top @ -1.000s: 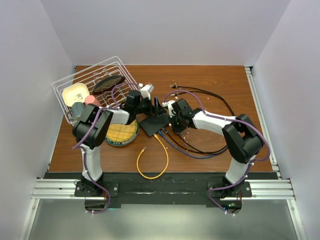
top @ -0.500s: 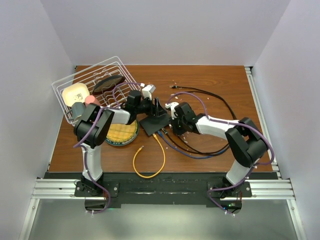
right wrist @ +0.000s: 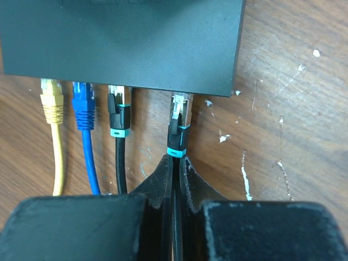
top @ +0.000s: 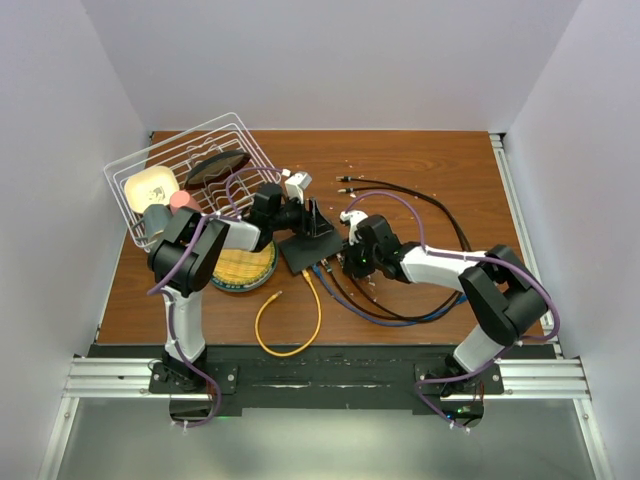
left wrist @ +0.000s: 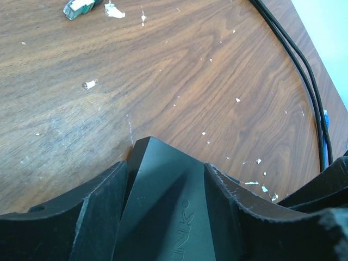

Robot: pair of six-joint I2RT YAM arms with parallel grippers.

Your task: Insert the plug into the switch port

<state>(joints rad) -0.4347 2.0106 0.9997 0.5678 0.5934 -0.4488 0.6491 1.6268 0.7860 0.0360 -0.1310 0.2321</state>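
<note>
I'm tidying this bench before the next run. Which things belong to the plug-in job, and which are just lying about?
In the job: switch, at the partly open left gripper; teal-collared plug at its port; black cable, pinched by right gripper.
Lying about: wire rack, woven plate, loose green connector.

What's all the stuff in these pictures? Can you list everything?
table: one, brown wood, under everything
switch: one, black, middle of table
yellow cable: one, yellow, plugged into switch
blue cable: one, blue, plugged in beside it
black cable: one, black, plugged in next
held cable: one, black, plug at switch's edge
loose cables: two, black, far side of table
green plug: one, green, loose on table
rack: one, white wire, back left, holding dishes
woven plate: one, yellow, left of switch
left gripper: one, black, partly open at switch
right gripper: one, black, shut on held cable
</note>
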